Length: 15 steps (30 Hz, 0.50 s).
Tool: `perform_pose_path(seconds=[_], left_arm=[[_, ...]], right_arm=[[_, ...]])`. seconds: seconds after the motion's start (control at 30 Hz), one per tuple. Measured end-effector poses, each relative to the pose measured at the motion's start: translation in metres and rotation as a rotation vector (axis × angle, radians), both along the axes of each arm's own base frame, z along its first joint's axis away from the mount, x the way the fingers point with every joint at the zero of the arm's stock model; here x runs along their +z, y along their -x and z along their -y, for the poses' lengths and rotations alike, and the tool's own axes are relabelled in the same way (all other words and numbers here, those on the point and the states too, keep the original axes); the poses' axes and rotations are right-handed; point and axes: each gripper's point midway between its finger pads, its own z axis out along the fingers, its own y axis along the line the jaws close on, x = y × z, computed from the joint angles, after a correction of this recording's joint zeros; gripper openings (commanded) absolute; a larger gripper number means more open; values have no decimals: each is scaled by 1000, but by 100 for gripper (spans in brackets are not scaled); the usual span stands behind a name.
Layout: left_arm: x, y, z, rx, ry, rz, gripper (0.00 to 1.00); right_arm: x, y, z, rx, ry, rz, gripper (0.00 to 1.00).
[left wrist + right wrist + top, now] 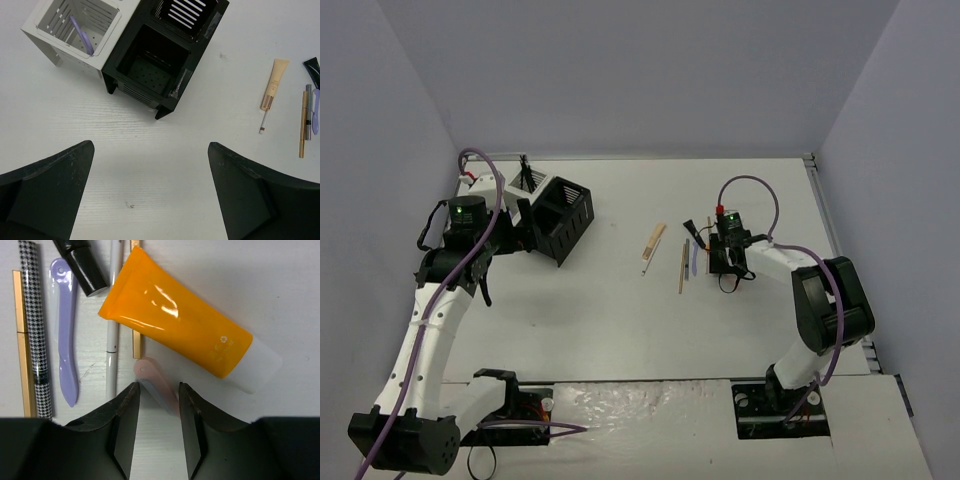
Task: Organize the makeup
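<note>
The makeup lies in a loose row on the white table (620, 320). In the right wrist view I see an orange tube (175, 320) with a white cap, a lilac spatula (66, 340), a houndstooth pencil (36, 330), a gold pencil (22, 340), a white pencil (114, 315) and a black tube (82, 262). A flat pink piece (155, 380) lies slanted between the fingertips of my right gripper (157, 390), whose jaws are narrowed round it with a gap still showing. My left gripper (150, 150) hangs wide open over bare table. A beige tube (275, 82) lies apart to the left.
A black mesh box (160, 55) and a white mesh box (75, 30) stand together at the back left. The white one holds a lilac piece (82, 37). Grey walls close off the table on three sides.
</note>
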Motion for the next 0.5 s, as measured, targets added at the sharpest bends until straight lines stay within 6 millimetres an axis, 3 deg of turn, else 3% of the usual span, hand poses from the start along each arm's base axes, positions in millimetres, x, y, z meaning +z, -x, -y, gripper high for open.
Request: perform_pose_path(seconds=[0.23, 0.33, 0.5], left_arm=[[2, 0, 5, -21, 16, 6, 97], [4, -1, 11, -46, 44, 12, 97], [9, 1, 31, -101, 128, 16, 97]], right_arm=[[0, 11, -13, 29, -7, -12, 9], [3, 23, -20, 53, -9, -26, 5], [32, 38, -56, 174, -28, 42, 1]])
